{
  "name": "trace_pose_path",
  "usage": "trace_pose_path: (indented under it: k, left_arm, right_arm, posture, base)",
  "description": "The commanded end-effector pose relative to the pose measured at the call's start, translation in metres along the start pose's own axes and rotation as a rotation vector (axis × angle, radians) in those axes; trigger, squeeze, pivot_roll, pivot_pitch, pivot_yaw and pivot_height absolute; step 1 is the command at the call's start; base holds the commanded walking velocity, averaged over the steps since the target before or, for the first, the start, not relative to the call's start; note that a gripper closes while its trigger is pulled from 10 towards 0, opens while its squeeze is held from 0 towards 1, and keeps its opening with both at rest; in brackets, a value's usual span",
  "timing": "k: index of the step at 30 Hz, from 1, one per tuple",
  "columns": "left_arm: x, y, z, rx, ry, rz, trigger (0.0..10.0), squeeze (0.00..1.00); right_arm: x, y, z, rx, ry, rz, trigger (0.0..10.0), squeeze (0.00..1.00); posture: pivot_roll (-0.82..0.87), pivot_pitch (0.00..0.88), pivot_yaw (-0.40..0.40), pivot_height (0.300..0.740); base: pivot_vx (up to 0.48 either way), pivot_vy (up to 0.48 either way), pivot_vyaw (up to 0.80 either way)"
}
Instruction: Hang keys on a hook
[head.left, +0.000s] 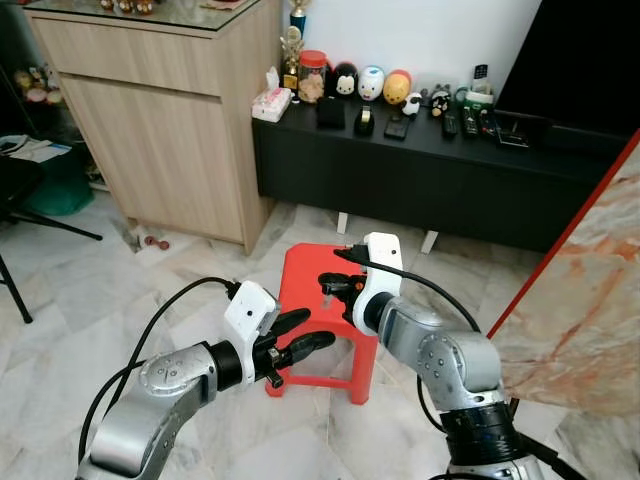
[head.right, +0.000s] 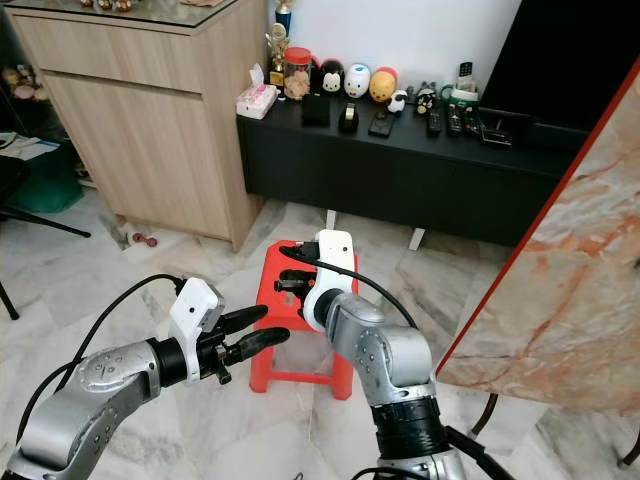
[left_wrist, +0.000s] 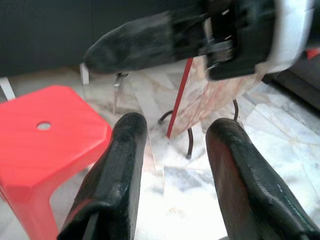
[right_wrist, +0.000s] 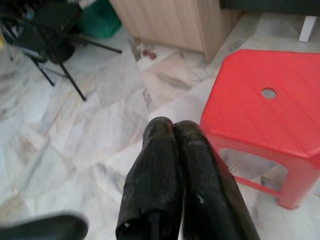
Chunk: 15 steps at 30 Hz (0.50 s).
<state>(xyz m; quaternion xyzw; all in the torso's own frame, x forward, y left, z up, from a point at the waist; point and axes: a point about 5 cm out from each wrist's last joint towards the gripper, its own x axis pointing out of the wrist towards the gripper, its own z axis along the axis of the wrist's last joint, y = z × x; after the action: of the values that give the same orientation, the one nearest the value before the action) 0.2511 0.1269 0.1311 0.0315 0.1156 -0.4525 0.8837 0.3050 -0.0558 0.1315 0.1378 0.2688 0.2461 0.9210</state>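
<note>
1. A pale wooden cabinet (head.left: 160, 110) stands at the far left on the marble-tiled floor (head.left: 70, 300).
2. Beside it a long black TV console (head.left: 420, 170) runs along the wall, touching the cabinet's side.
3. A marble-patterned panel (head.left: 585, 300) with a red edge leans in at the right, close to the right arm.
4. A red plastic stool (head.left: 325, 300) with a round hole in its seat stands in the middle of the floor, directly ahead of both arms.
5. The left gripper (head.left: 305, 335) hovers at the stool's left front corner, its two black fingers (left_wrist: 120, 170) spread apart with nothing between them.
6. The right gripper (right_wrist: 172, 135) is held above the stool's seat, pointing toward the left; its fingers are pressed together, holding a small metal key.
7. On the console top sit a tissue box (head.left: 271, 102), a red-lidded jar (head.left: 312, 76), a row of small figurines (head.left: 372, 84) and remote controls (head.left: 470, 122).
8. A hook cannot be made out anywhere.
</note>
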Motion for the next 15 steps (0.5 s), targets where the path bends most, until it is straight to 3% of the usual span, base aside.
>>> trace_pose_path:
  k: [1,8,15]
  left_arm:
    - [0.003,0.001,-0.001,0.018,0.018,-0.015,10.0,0.0]
    - [0.01,0.007,-0.008,-0.012,0.031,0.012,10.0,0.0]
    - [0.017,0.002,-0.006,-0.032,0.031,-0.054,10.0,0.0]
  right_arm:
    - [-0.005,0.003,0.002,-0.014,-0.002,0.03,10.0,0.0]
    - [-0.011,0.003,-0.003,-0.005,0.021,0.043,10.0,0.0]
    - [-0.02,0.005,-0.001,0.023,0.02,0.071,10.0,0.0]
  posture:
    - [0.04,0.072,-0.102,0.734]
    - [0.03,0.063,-0.091,0.734]
    - [0.0,0.063,-0.076,0.734]
  base:
    - [0.0,0.0,0.0]
    - [0.0,0.0,0.0]
    - [0.0,0.0,0.0]
